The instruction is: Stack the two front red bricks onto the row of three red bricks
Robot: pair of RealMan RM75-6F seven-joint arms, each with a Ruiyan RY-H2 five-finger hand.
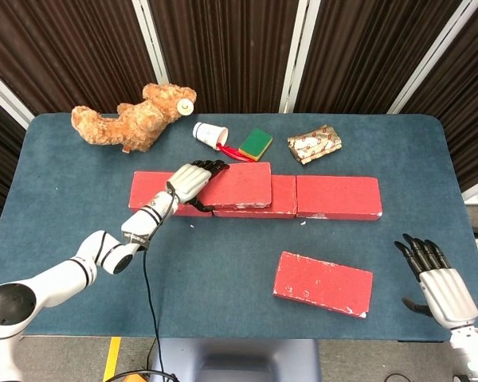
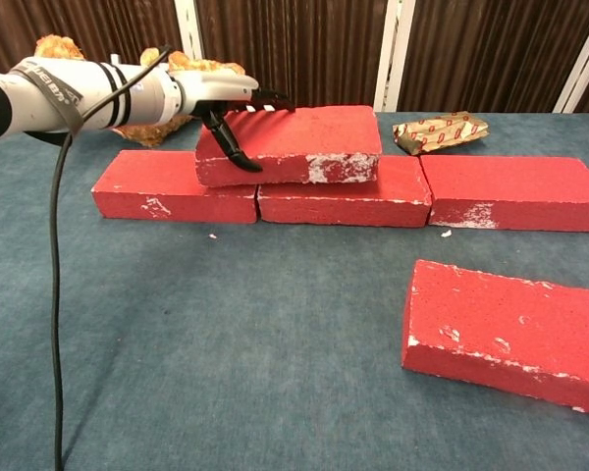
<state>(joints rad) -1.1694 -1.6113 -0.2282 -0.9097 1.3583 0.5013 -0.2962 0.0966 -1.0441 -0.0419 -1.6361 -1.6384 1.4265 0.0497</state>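
Blue table (image 1: pixel 64 231), head view alone shows right hand (image 1: pixel 438 286)

This is looking like a robot test lab set up as a staged workspace. A table (image 1: pixel 56 239) covered in blue felt-like cloth is standing before dark pleated curtains (image 1: pixel 223 48) split by pale vertical posts, and yellow floor tape (image 1: pixel 111 358) is showing below the table's front edge near its left corner.
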